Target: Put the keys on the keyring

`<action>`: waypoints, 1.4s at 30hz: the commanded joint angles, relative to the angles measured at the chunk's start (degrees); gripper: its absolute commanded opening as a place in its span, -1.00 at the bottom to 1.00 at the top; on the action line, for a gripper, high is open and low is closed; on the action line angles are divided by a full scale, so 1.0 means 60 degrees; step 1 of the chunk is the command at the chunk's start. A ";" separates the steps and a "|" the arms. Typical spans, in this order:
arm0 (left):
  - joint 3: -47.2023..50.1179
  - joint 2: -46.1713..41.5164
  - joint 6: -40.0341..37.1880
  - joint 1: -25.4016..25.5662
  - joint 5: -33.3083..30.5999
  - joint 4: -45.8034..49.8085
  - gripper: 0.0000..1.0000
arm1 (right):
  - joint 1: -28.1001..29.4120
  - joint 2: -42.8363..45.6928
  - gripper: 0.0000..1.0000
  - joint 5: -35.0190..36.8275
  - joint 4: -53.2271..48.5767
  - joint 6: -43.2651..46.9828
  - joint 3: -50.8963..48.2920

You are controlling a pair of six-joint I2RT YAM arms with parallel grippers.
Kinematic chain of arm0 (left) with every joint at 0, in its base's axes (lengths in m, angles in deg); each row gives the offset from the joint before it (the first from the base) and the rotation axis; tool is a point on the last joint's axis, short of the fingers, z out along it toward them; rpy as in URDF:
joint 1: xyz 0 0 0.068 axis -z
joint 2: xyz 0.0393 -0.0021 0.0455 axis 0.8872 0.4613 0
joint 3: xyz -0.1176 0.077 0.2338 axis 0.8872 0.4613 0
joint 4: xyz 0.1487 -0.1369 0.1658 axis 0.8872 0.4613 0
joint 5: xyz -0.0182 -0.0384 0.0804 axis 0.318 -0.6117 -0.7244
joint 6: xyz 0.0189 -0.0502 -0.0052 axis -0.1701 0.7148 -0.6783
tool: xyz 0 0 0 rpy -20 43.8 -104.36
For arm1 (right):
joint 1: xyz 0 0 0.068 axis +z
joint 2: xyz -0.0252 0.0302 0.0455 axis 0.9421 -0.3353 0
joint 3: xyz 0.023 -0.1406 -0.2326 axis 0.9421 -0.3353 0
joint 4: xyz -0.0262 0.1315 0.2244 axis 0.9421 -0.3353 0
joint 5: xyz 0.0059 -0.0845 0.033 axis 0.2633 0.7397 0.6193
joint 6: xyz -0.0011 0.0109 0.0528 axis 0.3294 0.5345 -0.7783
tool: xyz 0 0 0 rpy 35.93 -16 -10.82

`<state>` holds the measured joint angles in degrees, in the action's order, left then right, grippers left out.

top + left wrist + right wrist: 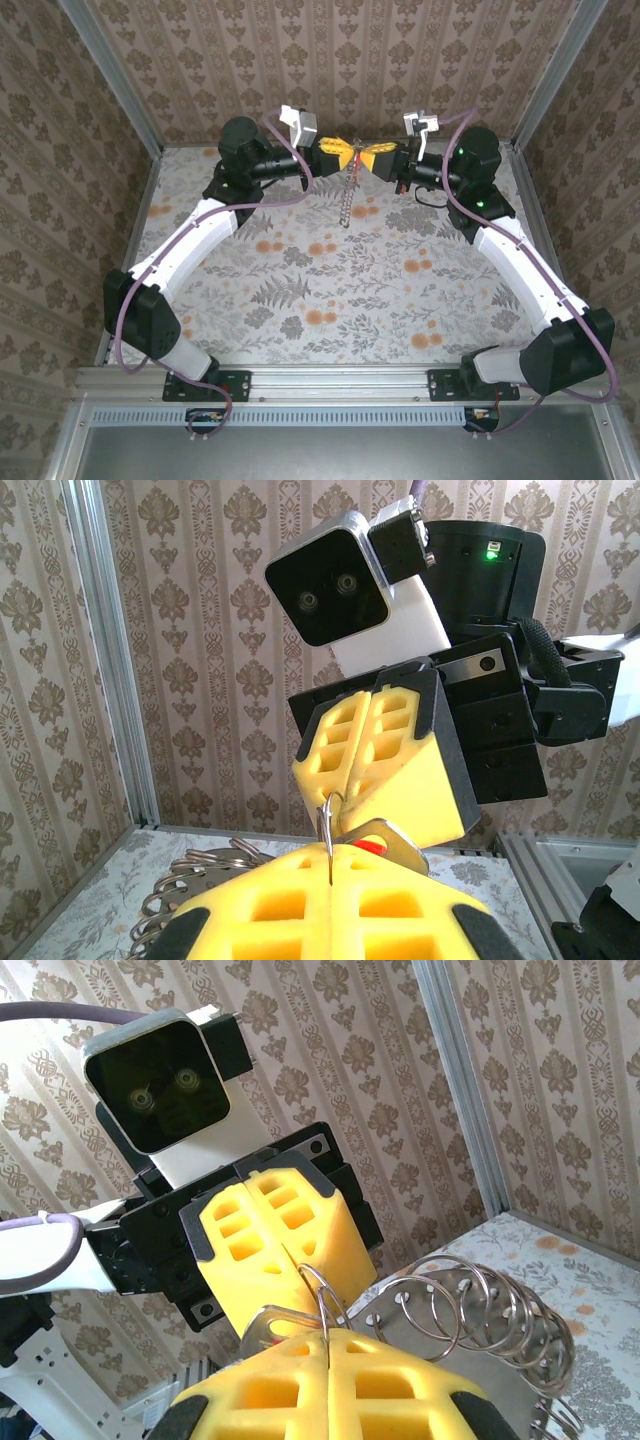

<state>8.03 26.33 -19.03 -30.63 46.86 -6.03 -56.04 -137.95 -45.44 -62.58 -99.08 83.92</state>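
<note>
My two arms meet over the far side of the flowery table (250,290), nose to nose. My left gripper (330,885) has its yellow fingers pressed tight together, and so does my right gripper (350,770). Their tips almost touch. The keyring (349,200) hangs down between them toward the table, like a long curly chain. Its small ring (328,815) sticks up right at the crack between my left fingers. The red key (372,848) is a tiny bit peeking out just beside that ring, tucked between the two grippers. I cannot tell which fingers pinch the ring and which pinch the key.

What could go wrong? Biggest first: my grippers are so close that one small push could bump them and knock a grip loose. Next, the long chain could swing and twist the ring out of line. Then the thin ring could slide out of my soft fingers, and the whole chain would drop. Last, the little key could miss the ring, or pop out and hide among the orange flowers (322,247).
</note>
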 commanded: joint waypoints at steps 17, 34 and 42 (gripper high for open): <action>0.0164 -0.0634 -0.0289 0.0089 0.0011 -0.0456 -1.00 | -0.0205 -0.0225 -1.00 -0.0384 0.0311 -0.0229 -0.0187; 0.0303 -0.0747 -0.0333 0.0074 -0.0240 -0.0563 -1.00 | -0.0476 -0.0492 -1.00 -0.2067 -0.0653 0.0048 0.0379; 0.0318 -0.0730 -0.0333 0.0074 -0.0345 -0.0610 -1.00 | -0.0429 -0.0854 -1.00 -0.2425 -0.0110 -0.0501 0.0509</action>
<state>10.20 24.93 -20.08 -30.26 45.36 -6.05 -58.57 -141.95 -57.52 -65.16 -99.78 86.15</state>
